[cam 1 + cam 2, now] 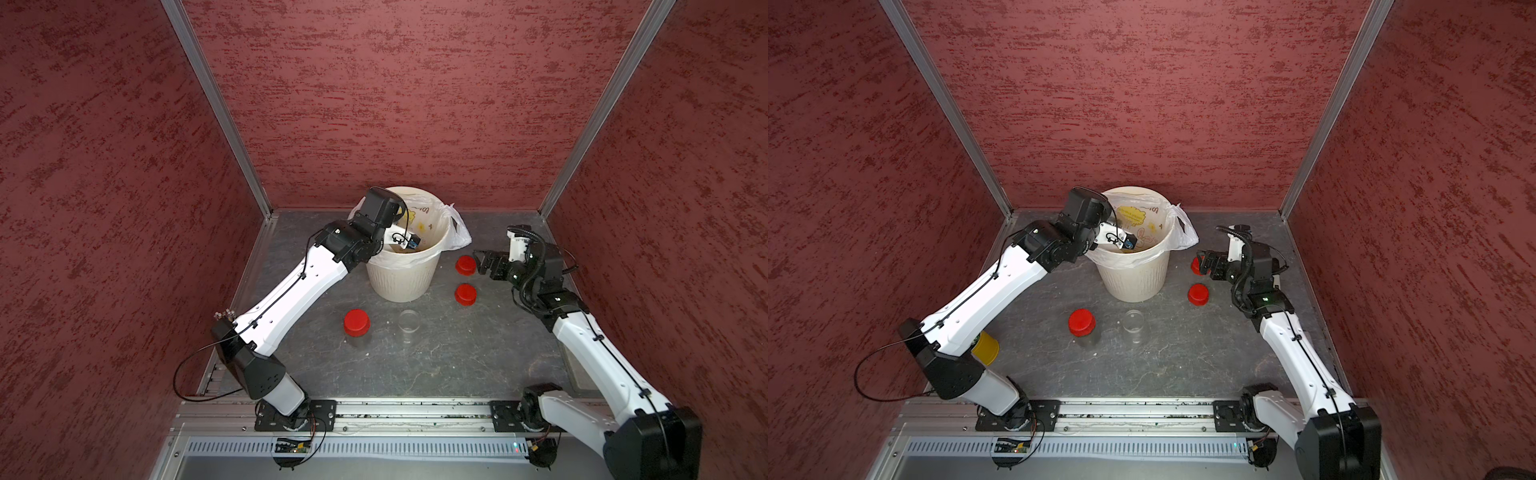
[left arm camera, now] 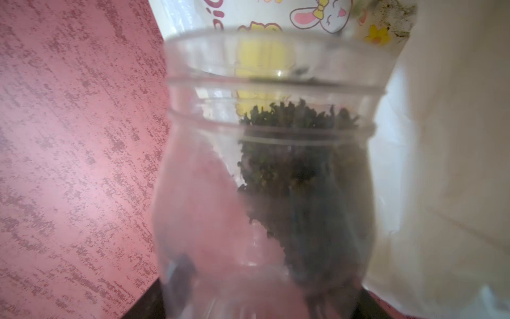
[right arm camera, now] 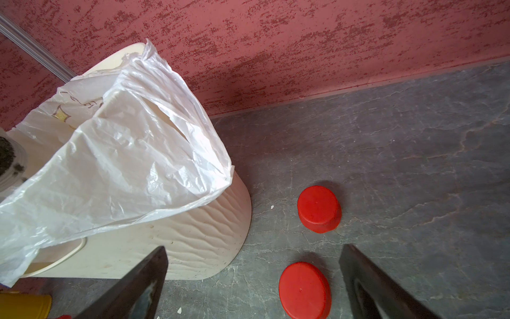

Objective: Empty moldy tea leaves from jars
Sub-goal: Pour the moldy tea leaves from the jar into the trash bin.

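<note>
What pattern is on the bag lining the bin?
White bag with a cartoon bunny, yellow bow and flowers; best in left wrist view.

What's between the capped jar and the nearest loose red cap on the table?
The uncapped clear jar, seemingly empty, stands upright there, touching neither; both top views show it.

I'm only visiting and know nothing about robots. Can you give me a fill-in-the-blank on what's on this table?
1. The left gripper holds an open jar of tea leaves tilted over the cream ____.
2. Between it and the right gripper lie ____ loose red caps.
3. The capless jar standing on the table looks ____.
4. The right gripper's jaws stand ____.
Missing words: bin; two; empty; open.
</note>
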You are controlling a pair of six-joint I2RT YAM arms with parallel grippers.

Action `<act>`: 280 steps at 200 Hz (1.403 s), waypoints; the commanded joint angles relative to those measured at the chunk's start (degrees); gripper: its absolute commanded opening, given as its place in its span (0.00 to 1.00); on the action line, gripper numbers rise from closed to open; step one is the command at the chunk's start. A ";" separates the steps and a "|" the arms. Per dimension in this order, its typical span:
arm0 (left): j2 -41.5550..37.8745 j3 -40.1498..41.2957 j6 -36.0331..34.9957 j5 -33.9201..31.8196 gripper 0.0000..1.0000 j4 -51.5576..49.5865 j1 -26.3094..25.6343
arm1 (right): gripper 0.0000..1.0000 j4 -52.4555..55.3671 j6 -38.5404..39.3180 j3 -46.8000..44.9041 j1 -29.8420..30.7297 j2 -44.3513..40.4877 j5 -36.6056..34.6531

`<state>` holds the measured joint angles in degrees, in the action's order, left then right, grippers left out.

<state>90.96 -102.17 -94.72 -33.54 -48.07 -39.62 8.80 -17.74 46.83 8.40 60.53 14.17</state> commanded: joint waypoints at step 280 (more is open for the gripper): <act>6.36 -15.90 5.13 -2.70 0.63 -7.04 -2.52 | 0.99 -3.43 -1.20 2.78 -0.47 0.11 5.69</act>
<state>96.68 -113.14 -89.58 -36.14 -55.55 -40.91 7.09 -17.85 47.42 8.40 60.71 18.61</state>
